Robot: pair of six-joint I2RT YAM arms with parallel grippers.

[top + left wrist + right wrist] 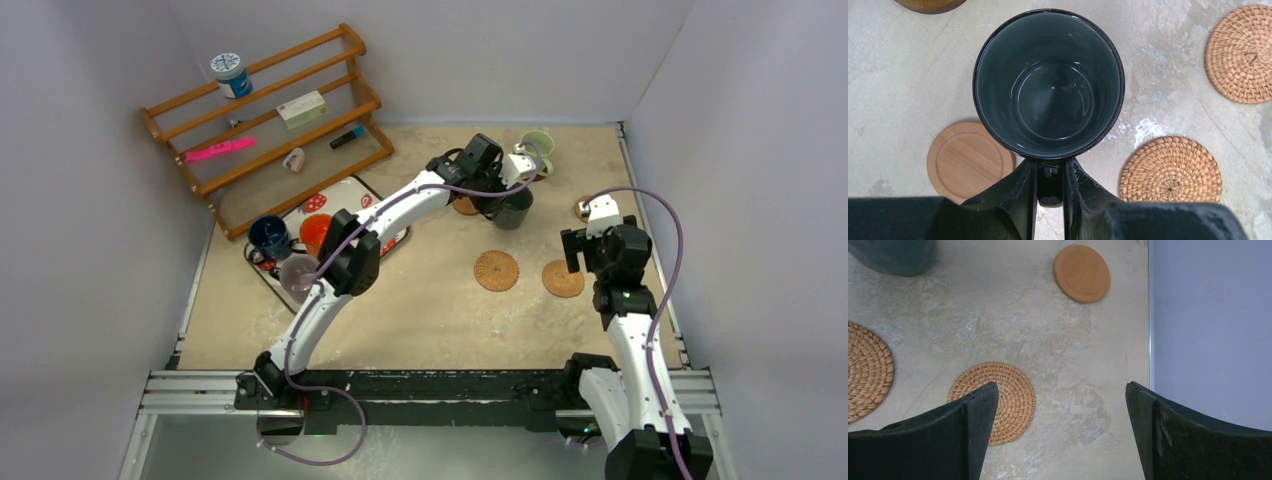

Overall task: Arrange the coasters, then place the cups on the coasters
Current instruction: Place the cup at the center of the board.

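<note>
My left gripper (1050, 172) is shut on the handle of the dark grey-green cup (1048, 82), at the back centre (513, 208). A smooth wooden coaster (965, 160) lies just beside this cup, partly covered by it. Two woven coasters (496, 270) (563, 279) lie further forward. My right gripper (1062, 390) hangs open and empty over the bare table beside the right woven coaster (998, 400); ahead of it is another smooth coaster (1082, 272). The pale green cup (538, 150) stands at the back. Dark blue (268, 238), orange (315, 232) and translucent purple (298, 275) cups sit on the tray.
The strawberry-print tray (345, 192) lies at the left. A wooden rack (270, 120) with a lidded jar (231, 74) and small items stands at the back left. White walls enclose the table; the right wall (1208, 315) is close to my right gripper.
</note>
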